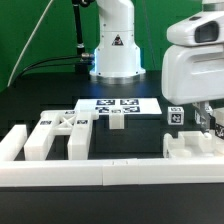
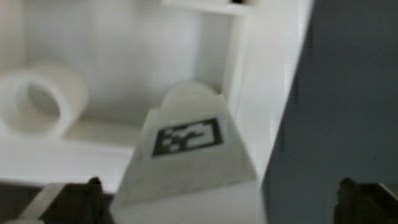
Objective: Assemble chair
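Arm's over on the exterior view's right, its big white wrist housing hanging above the chair bits there. Gripper [image 2: 222, 200] points down, fingers [image 2: 80, 197] spread wide. In the wrist view there's one dark tip on each side, w/ a clear gap only btwn the right tip and the part. Nothing clamped, nothing held.

Sitting btwn those tips is a white tapered piece [image 2: 187, 135], narrow rounded end away from the fingertips, black-and-white square tag on its face. Tips are just beside it, not touching. It lies against a bigger white part [image 2: 107, 55] w/ a ring-shaped bump [image 2: 25, 105] to one side. Dark table [image 2: 356, 80] shows past the white edge.

In the exterior view a low blocky frame piece [image 1: 188, 148] sits under the gripper, just behind the border rail [image 1: 100, 177] that runs across the front. Near it, further back, a small tagged cube [image 1: 175, 117] stands upright on the table. Whether the tapered piece is joined to that frame piece or lies loose, can't tell.

At centre the marker board [image 1: 118, 103] lies flat, w/ a small white block [image 1: 116, 122] just in front of it. On the exterior view's left is a cluster of barred and panel pieces [image 1: 50, 135], tags facing up, well apart from the gripper. Robot base [image 1: 113, 50] is at the back, green backdrop [image 1: 30, 30] behind it.
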